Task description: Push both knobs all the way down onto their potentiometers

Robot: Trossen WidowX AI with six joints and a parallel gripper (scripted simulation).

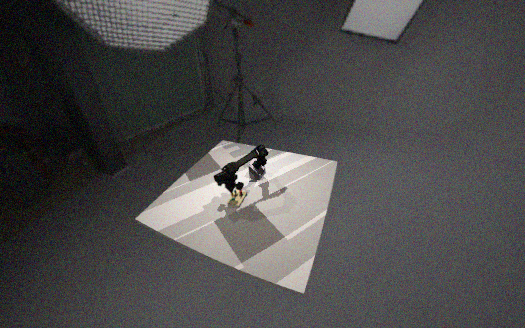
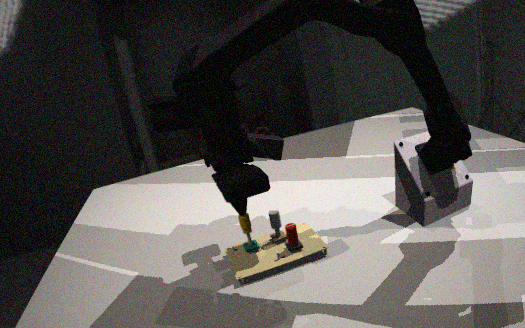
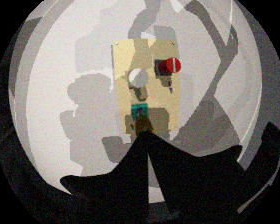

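Observation:
The tan circuit board [image 2: 263, 264] [image 3: 122, 60] [image 1: 236, 202] stands on the table. A yellow knob [image 2: 245, 224] [image 3: 142, 123] is high on its shaft, with bare shaft between it and the teal potentiometer [image 2: 251, 245] [image 3: 139, 109]. A grey knob [image 2: 274, 218] [image 3: 138, 77] also stands raised above its potentiometer. A red knob [image 2: 291, 234] [image 3: 173, 65] sits low against its dark potentiometer. My gripper [image 2: 243, 212] [image 3: 144, 135] is shut and empty, its tips at the top of the yellow knob, apparently touching it. The tips partly hide this knob in the wrist view.
The arm's pale base block [image 2: 409, 186] stands on the table to the right of the board in the exterior view. The arm arches above the board. Patches of shadow cross the tabletop [image 1: 301, 250]. A light stand [image 1: 240, 100] is beyond the table.

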